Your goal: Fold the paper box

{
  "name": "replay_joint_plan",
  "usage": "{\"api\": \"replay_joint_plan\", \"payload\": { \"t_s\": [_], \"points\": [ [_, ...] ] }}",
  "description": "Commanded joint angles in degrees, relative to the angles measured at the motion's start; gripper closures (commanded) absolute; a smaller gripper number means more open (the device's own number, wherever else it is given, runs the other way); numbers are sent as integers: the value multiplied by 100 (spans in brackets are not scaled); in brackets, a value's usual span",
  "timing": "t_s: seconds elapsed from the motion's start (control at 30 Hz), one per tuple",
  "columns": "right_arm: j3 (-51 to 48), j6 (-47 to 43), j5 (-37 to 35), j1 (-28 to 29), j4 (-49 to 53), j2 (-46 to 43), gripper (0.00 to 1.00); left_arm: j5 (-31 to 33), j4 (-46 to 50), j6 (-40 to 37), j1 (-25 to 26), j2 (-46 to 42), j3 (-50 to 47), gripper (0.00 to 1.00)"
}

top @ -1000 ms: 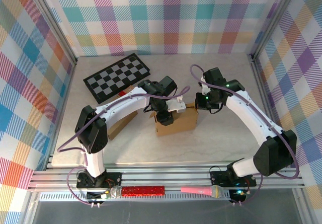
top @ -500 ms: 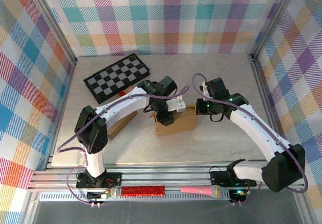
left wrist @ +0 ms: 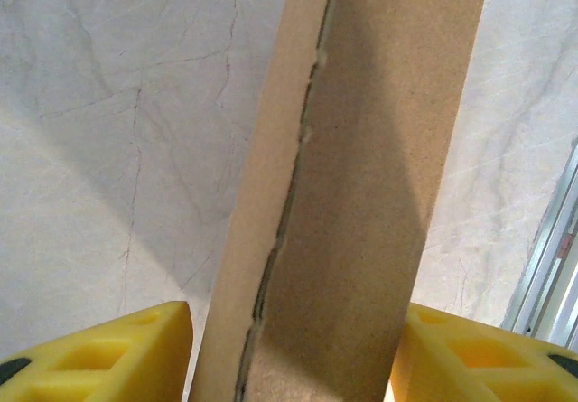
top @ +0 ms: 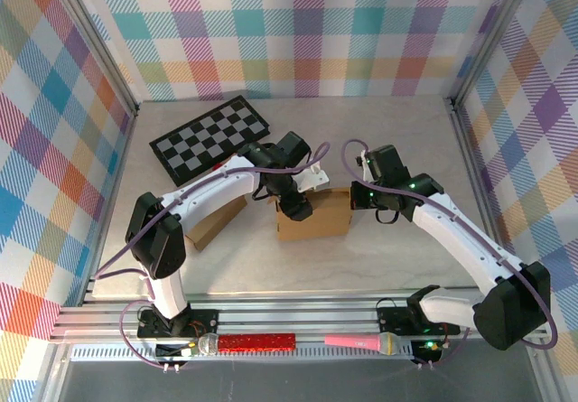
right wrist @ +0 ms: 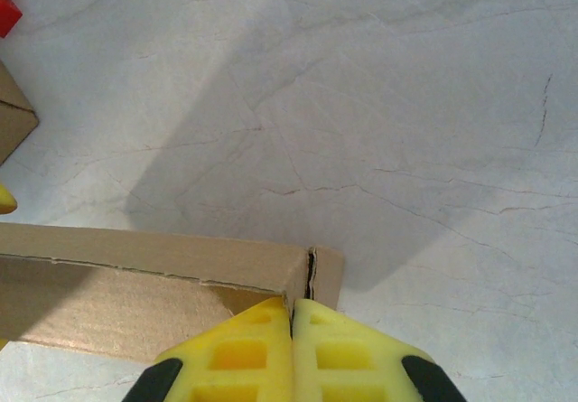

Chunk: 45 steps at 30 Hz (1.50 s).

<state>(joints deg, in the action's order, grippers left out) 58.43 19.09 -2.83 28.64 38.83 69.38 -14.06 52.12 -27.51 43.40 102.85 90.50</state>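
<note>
The brown paper box [top: 316,221] stands in the middle of the table. My left gripper [top: 296,205] reaches down over its left part. In the left wrist view a tall cardboard wall of the box [left wrist: 352,185] rises between the yellow fingers [left wrist: 108,352]; the jaws are open, with a gap showing on the left side. My right gripper [top: 358,194] is at the box's right end. Its yellow fingers [right wrist: 244,357] are pressed together, the tips touching the top corner of the box [right wrist: 181,266] beside a slit in the cardboard.
A second flat cardboard piece [top: 215,223] lies left of the box, under the left arm. A chessboard [top: 209,135] lies at the back left. A red microphone [top: 248,341] and a pink one [top: 361,341] rest on the front rail. Metal frame posts border the table.
The left jaws have widened around the box wall. The right gripper has barely moved, and the box sits about where it was.
</note>
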Motion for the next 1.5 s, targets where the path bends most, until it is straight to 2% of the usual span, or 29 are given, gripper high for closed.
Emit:
{"api": "replay_joint_plan", "payload": {
  "t_s": [0.0,0.13,0.2,0.4,0.57,0.8,0.93,1.07,1.1,1.3,1.37,1.47],
  "points": [
    [-148,46,-78,79,424,-30,100,-137,-97,149,-28,-220,-66,43],
    [-130,142,-204,184,448,-35,100,-220,-206,209,-25,-317,-153,41],
    [-113,185,-263,241,450,-56,100,-196,-274,250,-24,-362,-236,34],
    [-65,286,-446,433,473,-57,100,-97,-477,453,-31,-540,-429,30],
    [11,369,-592,502,546,-30,100,-200,-735,547,-15,-802,-617,21],
    [80,421,-670,558,571,-23,100,118,-1134,790,-25,-1250,-884,19],
    [115,432,-675,585,582,-4,100,502,-1462,1347,-98,-1648,-998,25],
    [151,445,-694,598,609,22,100,1352,-984,2301,-216,-1885,-1002,43],
    [152,446,-693,599,608,34,100,1395,-717,2557,-275,-1898,-967,46],
    [248,432,-676,602,650,74,100,1016,558,3461,-422,-1874,-894,52],
    [270,437,-684,605,669,106,100,781,719,3465,-420,-1873,-914,53],
    [257,441,-677,607,654,119,100,888,692,3348,-422,-1988,-1077,53]
  ]
}}
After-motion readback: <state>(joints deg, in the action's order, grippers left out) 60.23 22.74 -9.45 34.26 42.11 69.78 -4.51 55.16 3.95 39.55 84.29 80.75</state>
